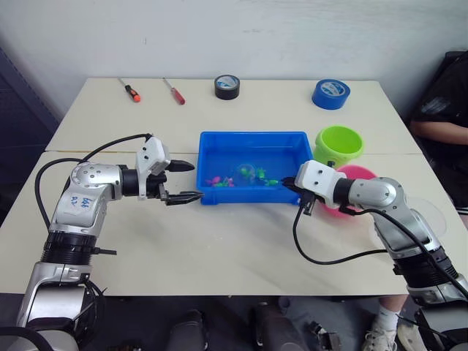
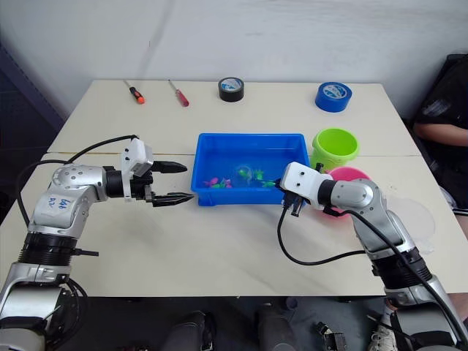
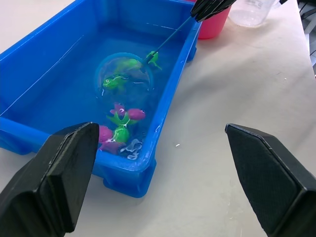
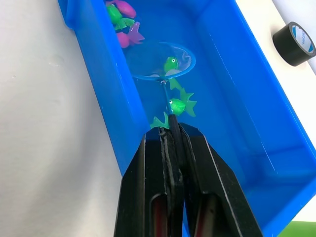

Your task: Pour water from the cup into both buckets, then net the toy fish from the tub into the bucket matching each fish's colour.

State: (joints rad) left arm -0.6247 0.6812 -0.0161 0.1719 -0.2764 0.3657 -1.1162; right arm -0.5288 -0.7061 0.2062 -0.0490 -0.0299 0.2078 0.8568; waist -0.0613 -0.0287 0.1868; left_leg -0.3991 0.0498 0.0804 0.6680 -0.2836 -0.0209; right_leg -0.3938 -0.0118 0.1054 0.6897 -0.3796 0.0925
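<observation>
The blue tub (image 1: pixel 208 146) sits mid-table and holds water and several toy fish (image 3: pixel 121 131), pink and green, mostly near its left front corner. My right gripper (image 4: pixel 170 132) is shut on the net's thin dark handle at the tub's right front corner. The net's blue hoop (image 4: pixel 163 61) lies in the water with a green fish (image 4: pixel 171 64) inside it. Just left of the tub, my left gripper (image 1: pixel 196 180) hovers open and holds nothing. The lime green bucket (image 1: pixel 338 145) stands right of the tub. The pink bucket (image 1: pixel 358 175) is partly behind my right arm, and the clear cup (image 3: pixel 252 10) stands to its right.
Two screwdrivers (image 1: pixel 131 91) (image 1: pixel 174 91), a black tape roll (image 1: pixel 227 86) and a blue tape roll (image 1: pixel 330 93) lie along the table's far edge. A person (image 1: pixel 442 110) sits at the far right. Bare tabletop stretches in front of the tub.
</observation>
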